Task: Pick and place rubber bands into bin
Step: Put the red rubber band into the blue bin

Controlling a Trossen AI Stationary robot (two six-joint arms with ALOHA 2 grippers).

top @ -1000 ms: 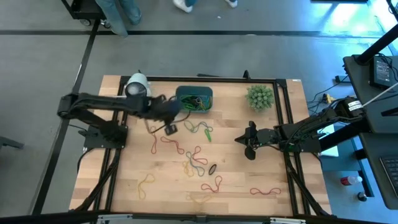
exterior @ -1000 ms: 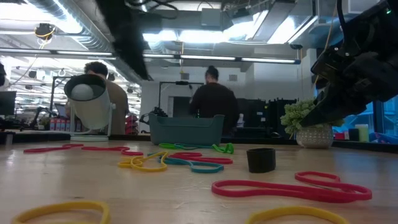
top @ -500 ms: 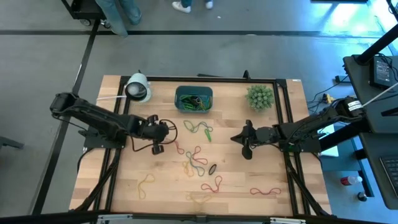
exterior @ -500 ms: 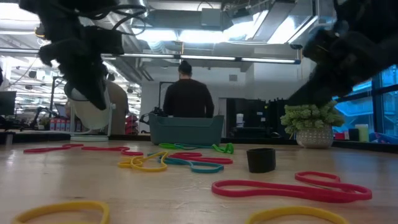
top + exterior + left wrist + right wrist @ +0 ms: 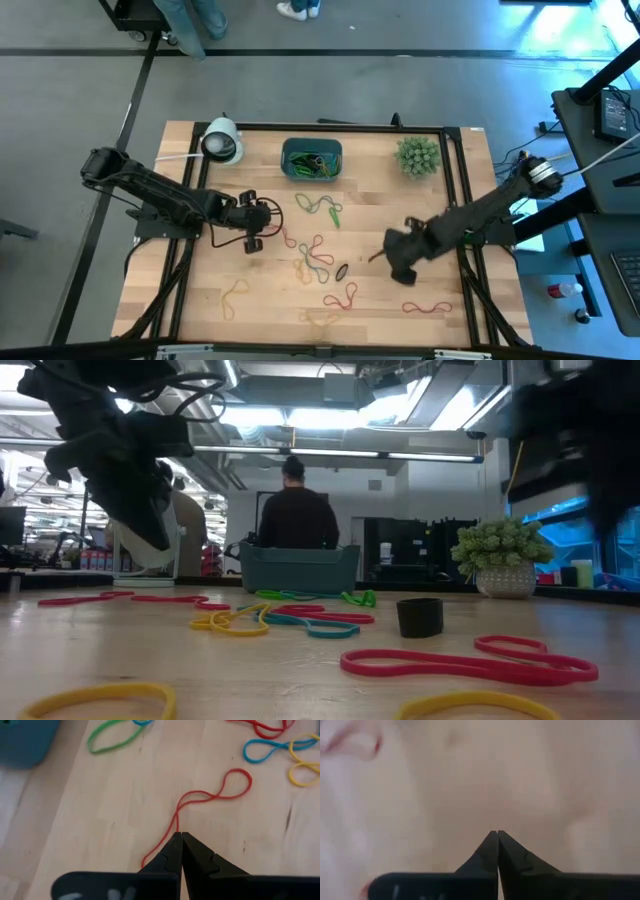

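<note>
Many rubber bands (image 5: 318, 255) lie mid-frame below the upper-centre bin (image 5: 311, 160) as the closed, empty left gripper (image 5: 179, 840) and right gripper (image 5: 497, 836) must reopen before any pick off the counter (image 5: 200, 290).

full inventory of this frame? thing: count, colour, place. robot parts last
rubber bands: many; red, green, yellow, blue, tan; loose across the table's middle and front, a few more inside the bin
bin: one, teal-blue, table's back edge, centre
white cylinder: one, white, back left corner of the table
spiky plant: one, green, back right of the table
small black ring: one, black, among the bands near the table's centre
table: one, light wood with a black frame
people: two, one dark top and one brown top, in the room beyond the table
left gripper: shut, over the table's left half at a red band; no grip visible
right gripper: shut, holding nothing visible, over the table's right half
</note>
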